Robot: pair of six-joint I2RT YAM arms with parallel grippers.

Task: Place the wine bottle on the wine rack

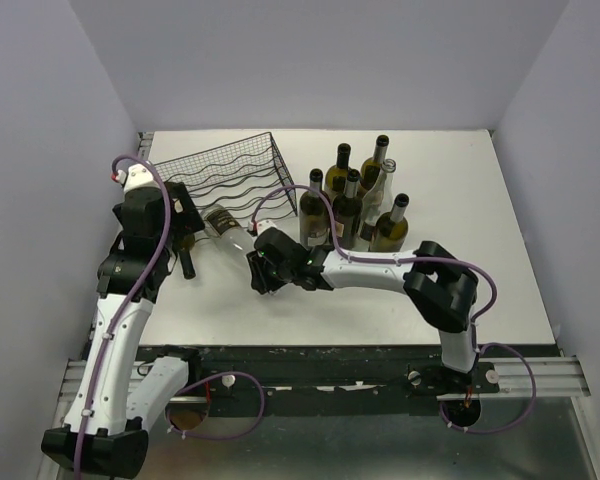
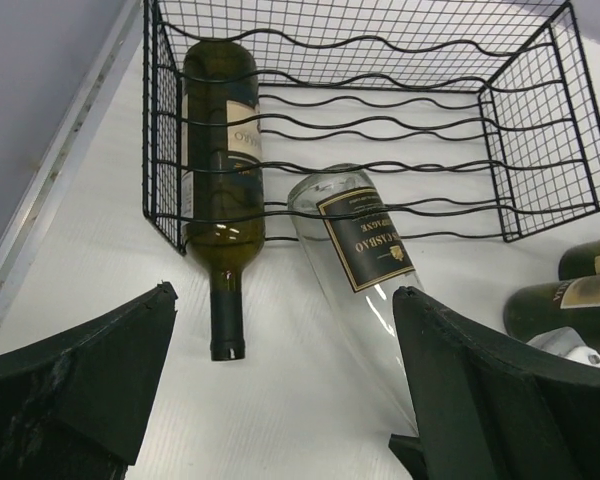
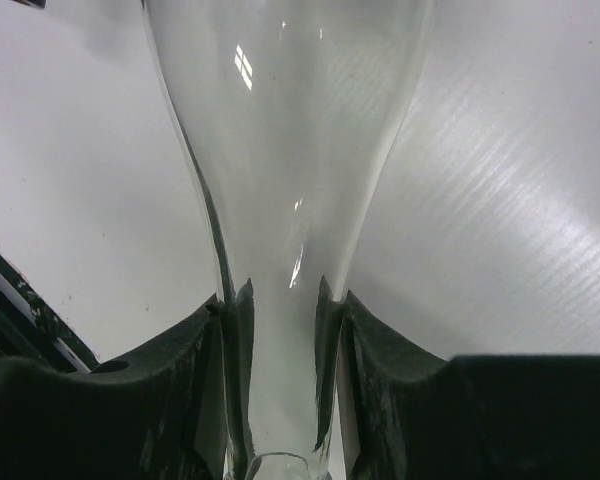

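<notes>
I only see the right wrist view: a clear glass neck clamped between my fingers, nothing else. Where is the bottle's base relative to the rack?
Observer: In the left wrist view, the clear bottle's base sits just inside the front of the wine rack. Its neck angles out toward the right gripper.
Operator: Is the cradle beside it taken?
Observer: Yes. A green bottle lies in the leftmost cradle, with its neck sticking out the front.
Operator: Is the left arm touching anything?
Observer: No. The left gripper is open in front of the rack and touches neither bottle.
</notes>
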